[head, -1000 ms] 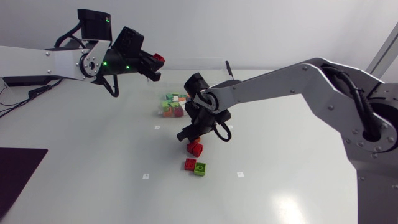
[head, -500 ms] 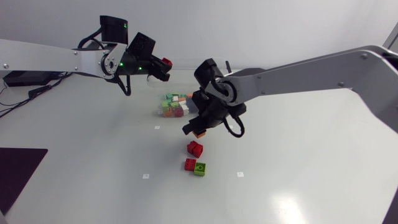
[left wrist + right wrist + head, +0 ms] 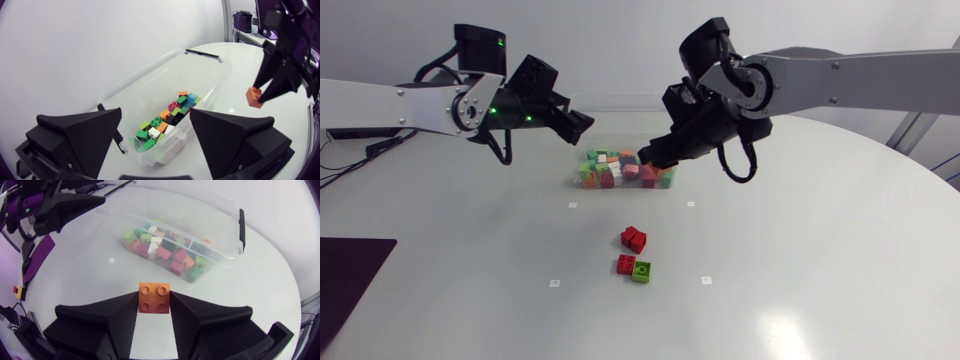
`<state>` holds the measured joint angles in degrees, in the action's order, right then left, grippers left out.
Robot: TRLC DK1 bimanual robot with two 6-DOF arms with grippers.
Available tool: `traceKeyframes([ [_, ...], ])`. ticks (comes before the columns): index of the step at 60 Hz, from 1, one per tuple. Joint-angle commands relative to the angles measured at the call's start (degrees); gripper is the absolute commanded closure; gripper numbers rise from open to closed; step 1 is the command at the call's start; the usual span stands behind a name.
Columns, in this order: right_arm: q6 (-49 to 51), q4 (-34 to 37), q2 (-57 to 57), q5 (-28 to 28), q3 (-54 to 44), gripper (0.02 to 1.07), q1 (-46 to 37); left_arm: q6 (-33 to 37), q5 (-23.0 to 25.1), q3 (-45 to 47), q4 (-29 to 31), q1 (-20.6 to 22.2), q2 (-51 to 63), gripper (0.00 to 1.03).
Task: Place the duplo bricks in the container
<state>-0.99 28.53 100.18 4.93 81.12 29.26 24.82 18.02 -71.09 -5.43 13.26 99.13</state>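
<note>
Both arms over the table (image 3: 800, 300), seen from above and from each wrist.

(a) My right gripper (image 3: 650, 157) is pressed onto an orange brick (image 3: 642, 156). The right wrist view shows the same gripper (image 3: 154, 316) with the orange brick (image 3: 154, 298) studs-up between its two fingers (image 3: 117, 317), each touching one side. The brick is off the table, close by the heaped side of the container (image 3: 620, 128). I cannot tell whether it is already past the rim.

(b) My left gripper (image 3: 575, 122) hangs on the opposite side of the container from my right gripper. In the left wrist view its fingers (image 3: 80, 140) are spread wide and touch no brick. The clear container (image 3: 150, 75) lies ahead of and under them.

(c) A heap of bricks (image 3: 170, 117) in green, red, orange, white and pink lies along the table-front side of the container. From my right gripper this heap of bricks (image 3: 165, 250) is just ahead, inside the container (image 3: 227, 255). My left gripper (image 3: 65, 205) shows beyond it.

(d) My right gripper (image 3: 270, 90) and its orange brick (image 3: 253, 97) show beside the container, off to one side of my left fingers.

(e) Three bricks lie on the table, well apart from both grippers, on the table-front side of the container. One red brick (image 3: 634, 238) lies alone. A second red brick (image 3: 626, 264) touches a green brick (image 3: 641, 271).
</note>
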Motion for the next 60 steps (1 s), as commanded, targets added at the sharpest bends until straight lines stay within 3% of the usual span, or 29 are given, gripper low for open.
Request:
traceKeyframes([
  [1, -0.32, 0.65, -0.95, 0.61, 2.37, 0.78, -0.6, 3.39, 1.4, 4.82, -0.19, 0.28, -4.83, 0.06],
  [22, -1.73, 0.21, 0.63, 0.78, 10.02, 0.78, -2.36, 18.34, 5.53, 18.0, 3.94, 6.26, -8.78, 0.06],
  [48, -3.75, -2.34, 6.78, 0.7, 17.49, 0.78, -3.5, 26.95, 5.53, 17.92, 0.07, 11.88, 3.08, 0.06],
  [60, -4.45, -3.84, 9.77, -0.18, 19.95, 0.78, -3.59, 28.0, 5.53, 16.69, -0.98, 12.06, 4.67, 0.06],
])
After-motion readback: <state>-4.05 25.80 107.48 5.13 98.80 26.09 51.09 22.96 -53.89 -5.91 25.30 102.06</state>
